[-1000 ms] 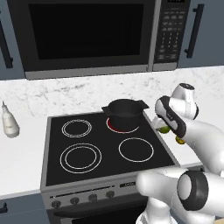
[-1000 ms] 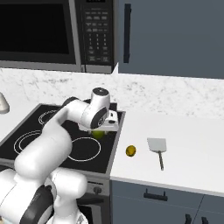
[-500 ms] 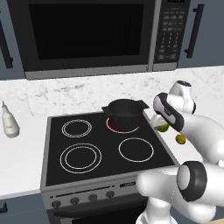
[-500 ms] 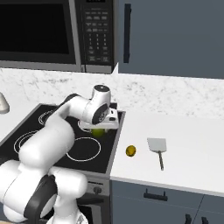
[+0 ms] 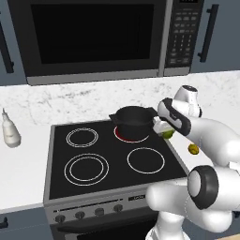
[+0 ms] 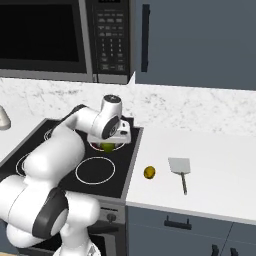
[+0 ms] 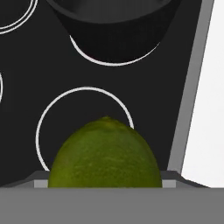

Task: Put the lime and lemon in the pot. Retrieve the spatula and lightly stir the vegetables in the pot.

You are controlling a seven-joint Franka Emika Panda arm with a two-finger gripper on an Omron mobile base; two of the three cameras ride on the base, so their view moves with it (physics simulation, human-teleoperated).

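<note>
Black stovetop (image 5: 108, 176), white marble counter (image 6: 215, 175)

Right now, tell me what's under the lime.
The lime is held up in the gripper; beneath it lies the black stovetop and a burner ring. The patch directly behind it is covered.

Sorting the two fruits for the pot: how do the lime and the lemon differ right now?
The lime is green, the lemon yellow. The lime is held in the gripper above the stove beside the pot; the lemon lies loose on the white counter near the spatula. Both are small, rounded, and outside the pot.
</note>
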